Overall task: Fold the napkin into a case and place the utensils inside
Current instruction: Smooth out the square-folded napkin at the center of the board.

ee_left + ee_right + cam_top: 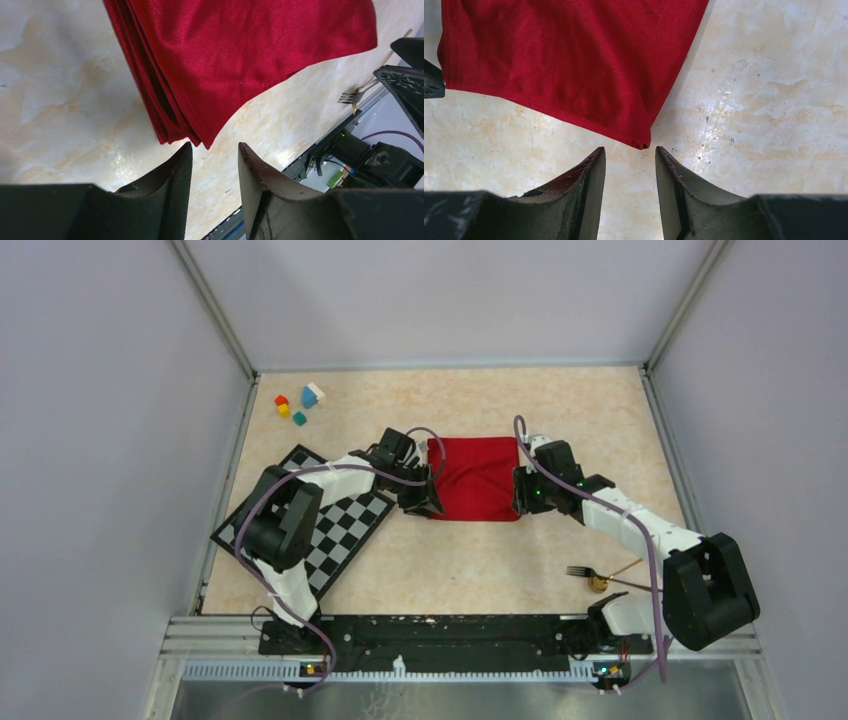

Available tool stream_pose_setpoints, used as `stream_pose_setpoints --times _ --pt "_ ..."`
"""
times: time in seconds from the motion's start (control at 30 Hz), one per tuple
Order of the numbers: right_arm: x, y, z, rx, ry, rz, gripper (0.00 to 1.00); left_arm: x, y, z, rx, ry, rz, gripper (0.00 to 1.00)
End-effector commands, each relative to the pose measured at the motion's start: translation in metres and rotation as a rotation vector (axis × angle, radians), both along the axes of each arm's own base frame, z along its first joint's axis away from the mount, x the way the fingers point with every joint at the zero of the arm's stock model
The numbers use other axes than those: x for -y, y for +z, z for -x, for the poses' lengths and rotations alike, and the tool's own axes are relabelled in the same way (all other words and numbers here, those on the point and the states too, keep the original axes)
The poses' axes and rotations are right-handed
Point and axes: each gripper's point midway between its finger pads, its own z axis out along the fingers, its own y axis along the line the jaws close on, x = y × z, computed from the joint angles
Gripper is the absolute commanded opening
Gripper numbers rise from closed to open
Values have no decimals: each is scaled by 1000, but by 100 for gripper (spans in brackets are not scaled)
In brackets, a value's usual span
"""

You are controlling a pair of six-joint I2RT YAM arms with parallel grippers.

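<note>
The napkin [478, 478] is seen folded in several layers at mid-bench [480, 560]. The fork [582, 571] and spoon [600, 584] are set well apart from it, by the right arm's base. The left gripper [215, 147] is held part-open just short of the near left corner, and the right gripper [630, 150] likewise at the near right corner. Nothing is gripped by either. The cloth is judged light, limp and rather slick, so its layers may slide. Each corner is best pinched through all layers, close to the edge.
</note>
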Motion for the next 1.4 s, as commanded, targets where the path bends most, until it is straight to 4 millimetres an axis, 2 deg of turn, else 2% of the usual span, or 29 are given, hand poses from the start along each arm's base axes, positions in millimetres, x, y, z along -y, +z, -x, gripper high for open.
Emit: stream_pose_setpoints --times 0.0,0.17,0.27,0.57,0.8,1.0,1.27,1.37 --pt "-3 4 -5 33 -5 -11 41 3 -2 -8 21 12 -4 45" --pt "-2 0 -4 29 -11 -6 41 5 -3 -7 26 19 -8 48" --pt "-2 -2 -4 29 -15 -6 41 10 -6 -6 11 13 2 45" --pt "3 -11 -5 10 -26 26 38 9 -14 -11 9 18 -30 36" --pt "2 -16 -5 7 -18 26 36 9 -7 -16 29 35 -38 19" --pt "-3 -20 -5 11 2 31 39 8 -1 -17 32 38 -40 0" --pt "-4 -22 -11 29 -26 105 42 11 16 -21 58 37 -24 0" --pt "0 -25 -12 6 -75 136 35 7 15 -23 59 43 -28 0"
